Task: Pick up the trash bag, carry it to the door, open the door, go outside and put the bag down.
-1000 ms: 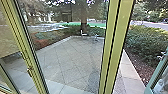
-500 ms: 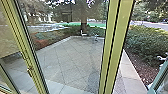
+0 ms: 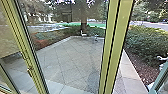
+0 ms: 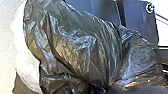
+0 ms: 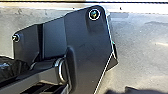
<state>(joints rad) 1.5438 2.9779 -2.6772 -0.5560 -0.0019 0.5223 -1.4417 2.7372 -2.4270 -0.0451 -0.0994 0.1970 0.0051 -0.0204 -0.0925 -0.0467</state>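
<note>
Trash bag (image 4: pixel 75 45) sits beside the robot's base plate (image 4: pixel 140 22). Risk: if driven on, loose film could catch on the door frame (image 3: pixel 117 50) ahead of the plate and tear. Long axis appears to run alongside the plate; mouth direction unclear. Cannot tell whether either gripper is open, closed or gripping.

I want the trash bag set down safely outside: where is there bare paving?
The widest free patch is the paving between the left post and middle posts, running back toward the tree. A pale strip beside the planting bed looks free too. It is crowded by small objects at the far edge.
</note>
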